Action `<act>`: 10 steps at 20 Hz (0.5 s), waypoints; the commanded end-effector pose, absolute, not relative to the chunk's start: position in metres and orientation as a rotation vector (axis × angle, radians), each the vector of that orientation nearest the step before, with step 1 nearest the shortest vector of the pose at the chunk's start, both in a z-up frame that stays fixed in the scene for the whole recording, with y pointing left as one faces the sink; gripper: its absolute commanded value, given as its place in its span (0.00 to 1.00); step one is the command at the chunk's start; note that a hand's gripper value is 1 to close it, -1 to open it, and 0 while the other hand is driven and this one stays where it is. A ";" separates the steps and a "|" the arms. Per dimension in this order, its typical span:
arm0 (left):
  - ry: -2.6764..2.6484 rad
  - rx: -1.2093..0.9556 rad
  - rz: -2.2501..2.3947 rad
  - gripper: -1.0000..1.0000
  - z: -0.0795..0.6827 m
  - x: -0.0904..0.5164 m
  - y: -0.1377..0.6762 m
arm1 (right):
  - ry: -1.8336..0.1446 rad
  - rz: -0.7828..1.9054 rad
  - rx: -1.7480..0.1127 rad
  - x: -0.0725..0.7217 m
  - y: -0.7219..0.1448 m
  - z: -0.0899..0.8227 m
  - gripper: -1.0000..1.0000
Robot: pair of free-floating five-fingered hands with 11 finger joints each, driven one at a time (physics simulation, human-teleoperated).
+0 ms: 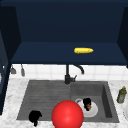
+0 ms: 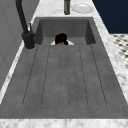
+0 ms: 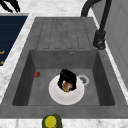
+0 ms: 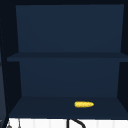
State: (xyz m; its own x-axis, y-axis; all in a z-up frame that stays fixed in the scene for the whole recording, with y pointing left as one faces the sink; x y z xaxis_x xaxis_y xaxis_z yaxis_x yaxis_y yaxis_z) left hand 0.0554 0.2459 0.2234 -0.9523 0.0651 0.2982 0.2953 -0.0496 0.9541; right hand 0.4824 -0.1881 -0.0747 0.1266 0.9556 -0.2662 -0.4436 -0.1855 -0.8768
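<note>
From the front, the right hand curls round a small brown thing over the white plate in the sink basin; the left hand hangs by the front edge, its grip unclear. From the right side, the fingers wrap that brown thing above the plate.

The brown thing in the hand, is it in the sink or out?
In. The right hand is curled round the brown thing, over the white plate lying on the basin floor.
</note>
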 end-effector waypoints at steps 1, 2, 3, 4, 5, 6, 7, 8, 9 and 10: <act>-2.047 -0.393 -2.130 0.50 0.223 0.055 0.246 | -0.625 1.409 -1.117 0.492 -0.194 -0.052 1.00; -2.047 -0.393 -2.130 0.50 0.223 0.055 0.246 | -0.617 1.409 -1.100 0.494 -0.194 -0.041 1.00; -2.047 -0.393 -2.130 0.50 0.223 0.055 0.246 | -0.612 1.410 -1.082 0.495 -0.196 -0.036 1.00; -2.047 -0.393 -2.130 0.50 0.223 0.055 0.246 | -0.608 1.405 -1.075 0.494 -0.198 -0.030 1.00; -2.047 -0.393 -2.130 0.50 0.223 0.055 0.246 | -0.603 1.403 -1.067 0.497 -0.197 -0.023 1.00; -2.047 -0.393 -2.130 0.50 0.223 0.055 0.246 | -0.601 1.400 -1.055 0.500 -0.197 -0.019 1.00; -2.047 -0.393 -2.130 0.50 0.223 0.055 0.246 | -0.607 1.401 -1.044 0.501 -0.201 -0.014 1.00; -2.047 -0.393 -2.130 0.50 0.223 0.055 0.246 | -0.610 1.399 -1.040 0.502 -0.202 -0.010 1.00; -2.047 -0.393 -2.130 0.50 0.223 0.055 0.246 | -0.607 1.397 -1.039 0.505 -0.203 -0.006 1.00; -2.047 -0.393 -2.130 0.50 0.223 0.055 0.246 | -0.606 1.397 -1.035 0.508 -0.205 -0.001 1.00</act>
State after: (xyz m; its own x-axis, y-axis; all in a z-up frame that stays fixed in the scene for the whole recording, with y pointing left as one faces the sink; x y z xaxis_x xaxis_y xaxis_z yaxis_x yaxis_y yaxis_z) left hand 0.0554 0.2459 0.2234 -0.9523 0.0651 0.2982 0.2953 -0.0496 0.9541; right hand 0.5006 -0.1995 -0.0156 0.1252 0.9619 -0.2432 -0.4823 -0.1552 -0.8622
